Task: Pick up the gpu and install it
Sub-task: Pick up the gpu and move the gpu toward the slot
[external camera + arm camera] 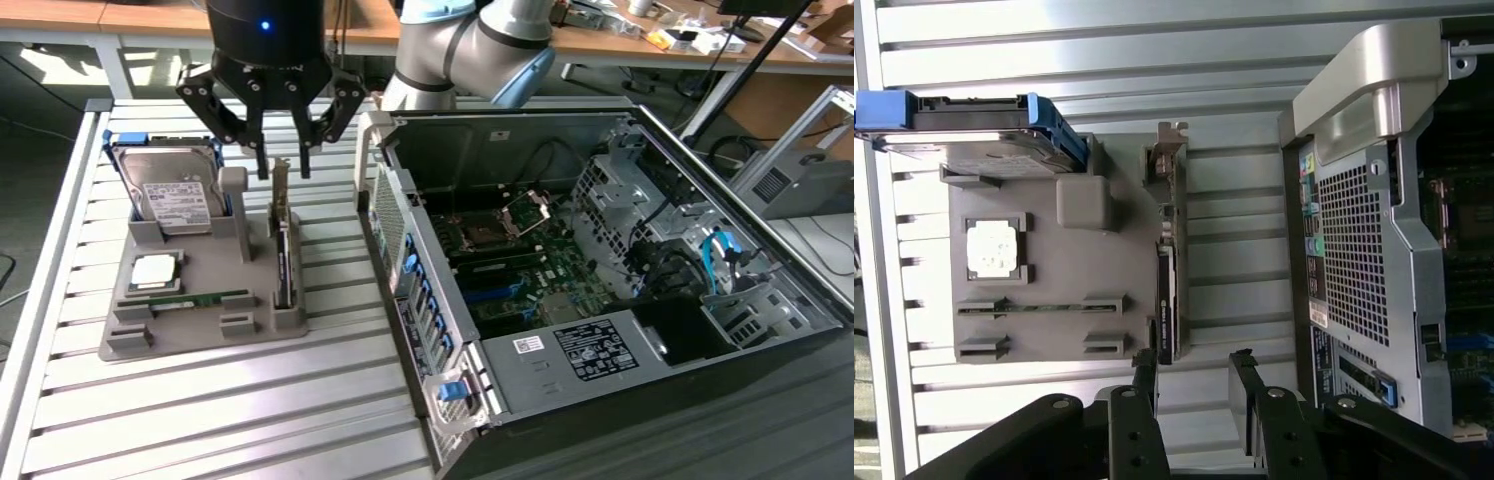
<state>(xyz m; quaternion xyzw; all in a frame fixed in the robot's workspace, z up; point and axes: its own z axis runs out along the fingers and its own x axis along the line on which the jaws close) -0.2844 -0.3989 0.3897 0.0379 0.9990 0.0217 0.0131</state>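
"Gpu [283, 255] position?"

"On edge in a slot along the tray's [200, 335] side nearest the case [561, 350], bracket at the end by the drive [176, 195], all of it on the slatted bench [267, 410]."

"And the hand?"

"My hand [282, 172] hangs over the card's middle, toward the end away from the bracket, fingers part open, one to each side of the card, gripping nothing. From the wrist camera I see the card lined up nearer one finger [1145, 375] than the other; whether they touch, I cannot tell."

"What else is in the tray?"

"Drive upright at the back end in the exterior view, a square chip [154, 270] flat in its pocket, a green memory stick [200, 299] lying just in front of it. Case stands open at the exterior view's right, its board [521, 265] exposed."
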